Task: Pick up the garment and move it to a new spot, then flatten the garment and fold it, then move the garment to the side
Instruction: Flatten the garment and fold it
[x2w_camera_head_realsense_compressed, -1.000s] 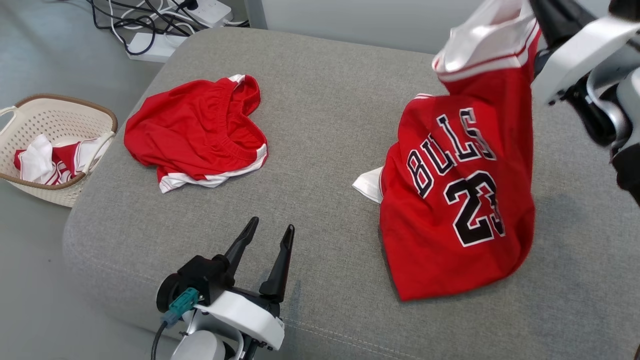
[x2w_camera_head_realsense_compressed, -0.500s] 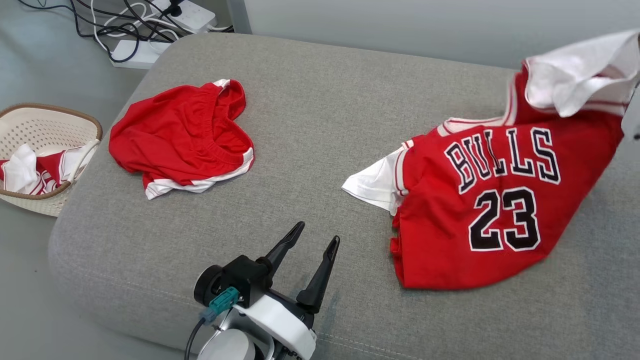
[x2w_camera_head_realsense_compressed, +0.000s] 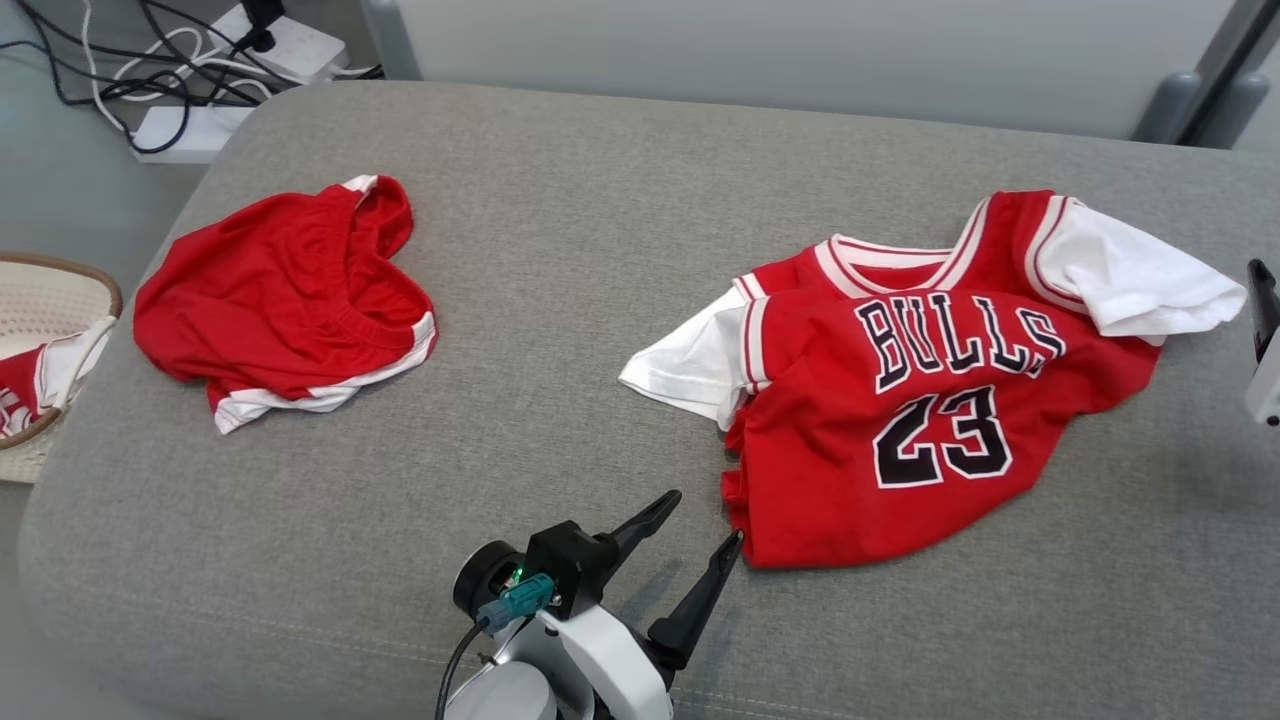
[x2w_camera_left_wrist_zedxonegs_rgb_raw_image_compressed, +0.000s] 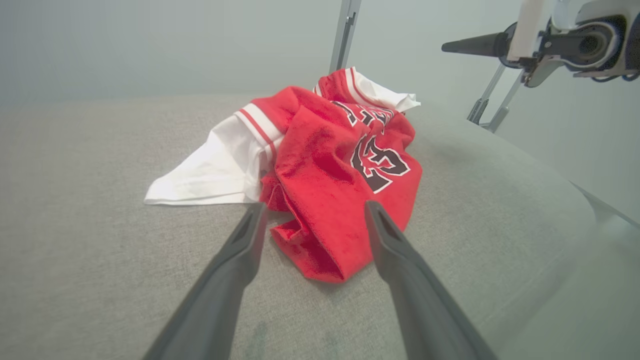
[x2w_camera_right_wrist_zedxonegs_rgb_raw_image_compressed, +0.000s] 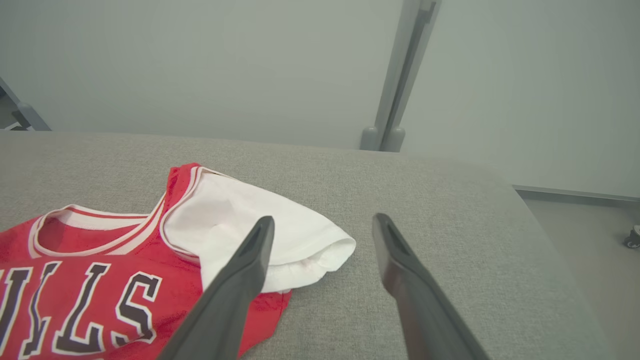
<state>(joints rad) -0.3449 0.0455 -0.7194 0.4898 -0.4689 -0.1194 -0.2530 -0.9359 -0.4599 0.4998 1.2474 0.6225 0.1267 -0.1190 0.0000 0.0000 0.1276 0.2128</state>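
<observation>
Where it lies, the red jersey (x2w_camera_head_realsense_compressed: 830, 500) wrinkles over woven grey cushion (x2w_camera_head_realsense_compressed: 600, 250).

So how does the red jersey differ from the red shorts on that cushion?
The red jersey with white sleeves bears black BULLS 23 lettering; the red shorts show only white trim. The jersey lies mostly spread out, the shorts bunched. Both rest on the grey fabric cushion.

A grey couch (x2w_camera_head_realsense_compressed: 600, 170) is standing before a pale wall (x2w_camera_head_realsense_compressed: 760, 50); cables (x2w_camera_head_realsense_compressed: 110, 80) are lying on the grey floor (x2w_camera_head_realsense_compressed: 60, 205), far left.
</observation>
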